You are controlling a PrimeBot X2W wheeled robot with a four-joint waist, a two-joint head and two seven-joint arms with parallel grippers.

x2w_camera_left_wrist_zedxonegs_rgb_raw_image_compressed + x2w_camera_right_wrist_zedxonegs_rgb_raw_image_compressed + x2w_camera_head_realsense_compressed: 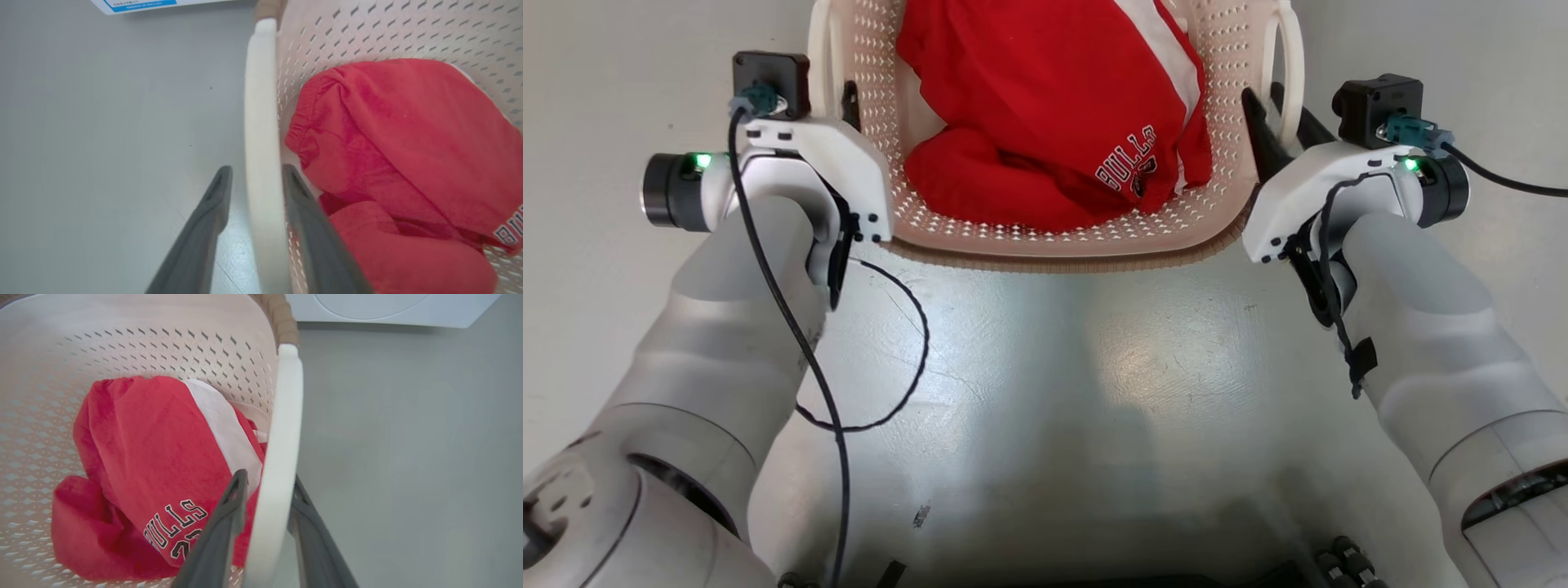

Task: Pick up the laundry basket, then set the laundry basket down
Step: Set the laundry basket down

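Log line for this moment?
left gripper: astride left handle | right gripper: astride right handle | grip: unclear | laundry basket: holds red garment

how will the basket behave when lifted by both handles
Probably light: the basket is thin perforated plastic holding red clothes. Likely stays level, since left gripper and right gripper each have a handle between the jaws. Thin handles may flex.

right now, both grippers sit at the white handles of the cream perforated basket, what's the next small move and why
Probably close the left gripper onto the white side handle it straddles: floor shows between its outer finger and that handle, so the cream-white perforated plastic laundry basket looks ungripped there.
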